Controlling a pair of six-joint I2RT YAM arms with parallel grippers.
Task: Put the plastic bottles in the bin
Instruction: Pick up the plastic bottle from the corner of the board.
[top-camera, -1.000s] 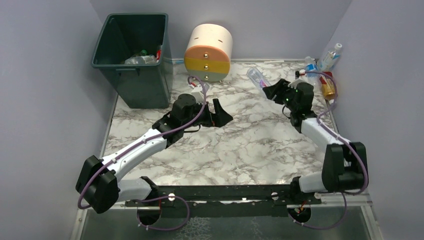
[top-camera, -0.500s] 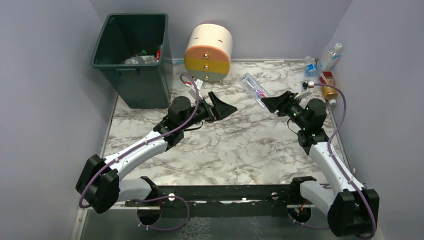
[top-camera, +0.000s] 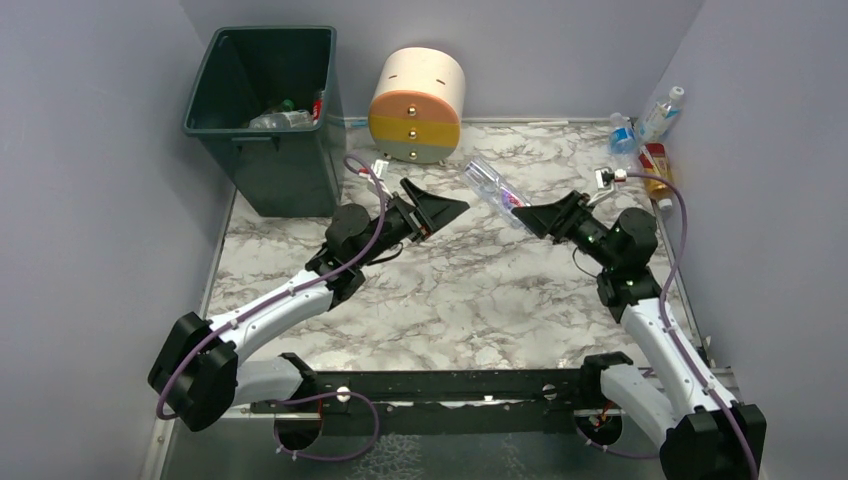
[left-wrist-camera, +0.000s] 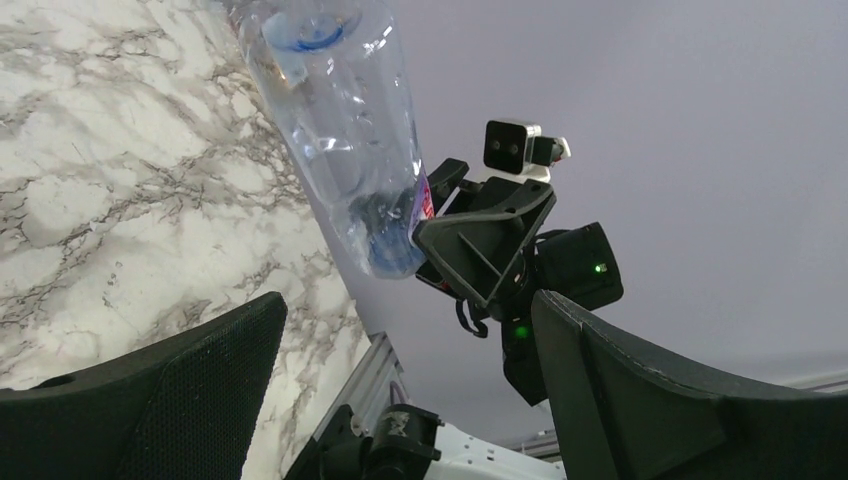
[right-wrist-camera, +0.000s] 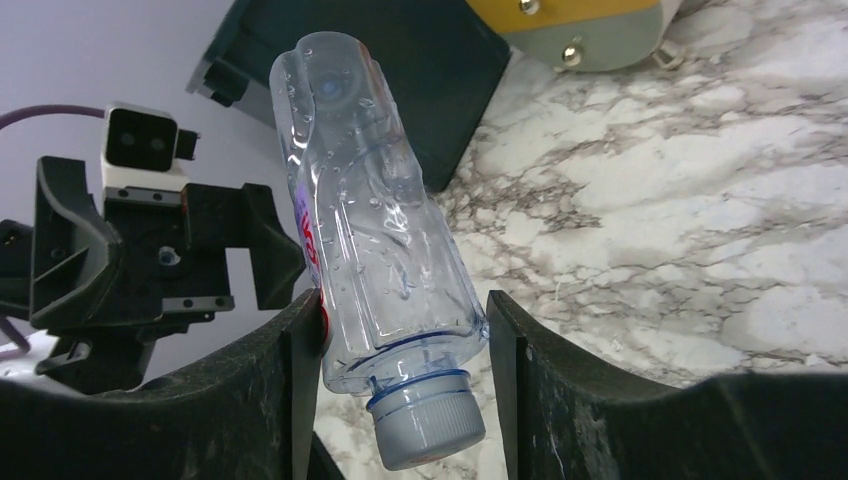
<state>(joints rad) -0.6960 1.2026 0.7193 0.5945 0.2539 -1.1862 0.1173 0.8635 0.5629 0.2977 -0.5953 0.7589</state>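
Top external: over the veined marble table (top-camera: 480, 295), the right gripper (top-camera: 528, 216) clamps a clear bottle (top-camera: 488, 184) that points past the left gripper (top-camera: 441, 208), whose jaws gape wide and empty. The dark green bin (top-camera: 203, 102) stands far left. Left wrist: the bottle's base end is nearest. Right wrist: dimpled plastic, with a ridged grey cap (right-wrist-camera: 427, 437) nearest the lens.

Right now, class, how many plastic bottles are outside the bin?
4: a bottle in the right gripper; in the far right corner, a blue-labelled bottle, a clear bottle, an orange bottle. Others may hide there.
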